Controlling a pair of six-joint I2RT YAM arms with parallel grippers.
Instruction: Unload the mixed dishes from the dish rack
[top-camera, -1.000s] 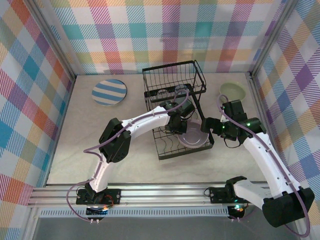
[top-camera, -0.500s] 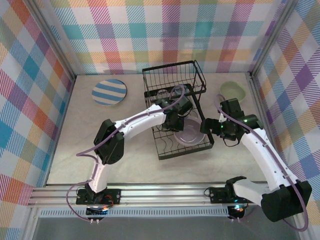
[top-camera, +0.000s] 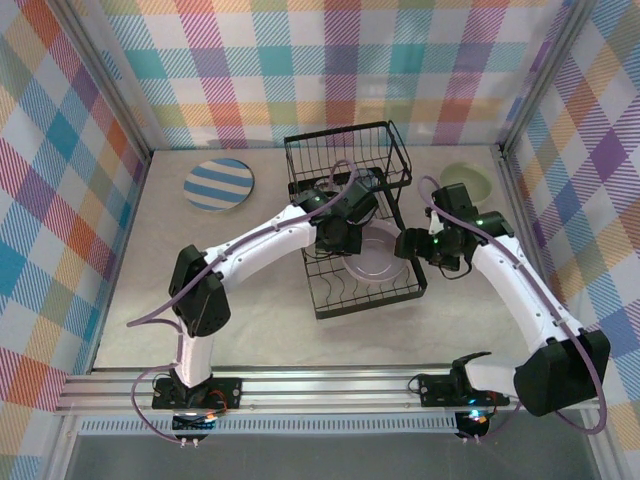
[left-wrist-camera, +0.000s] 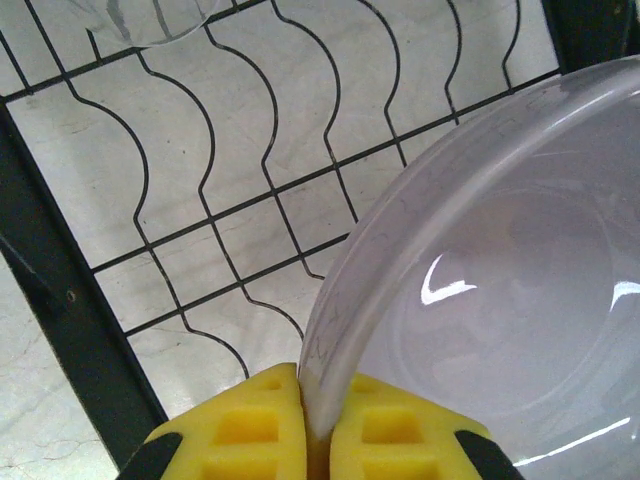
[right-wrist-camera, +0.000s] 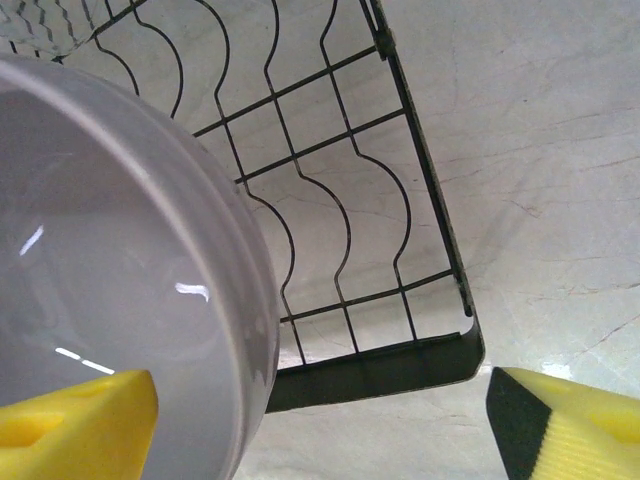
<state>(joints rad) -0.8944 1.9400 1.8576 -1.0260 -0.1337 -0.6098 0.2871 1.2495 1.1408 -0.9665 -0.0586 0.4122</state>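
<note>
Unloading is running midway — we are seeing striped plate (top-camera: 219, 184) and green bowl (top-camera: 466, 182) on the tabletop (top-camera: 270, 290), left claw (left-wrist-camera: 318, 440) pinching the lavender bowl (top-camera: 375, 265) over the dish rack (top-camera: 345, 150), right claw (right-wrist-camera: 320, 420) gaping, tumbler (left-wrist-camera: 140, 20) waiting inside.

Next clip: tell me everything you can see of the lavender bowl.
The lavender bowl is round, smooth and glossy, plastic-looking, with a thick rounded rim and nothing inside. It lies over the low wavy base of the dish rack, toward its right side. The left gripper pinches its rim between yellow pads. The right gripper stands open astride the opposite rim; whether it touches cannot be told.
</note>
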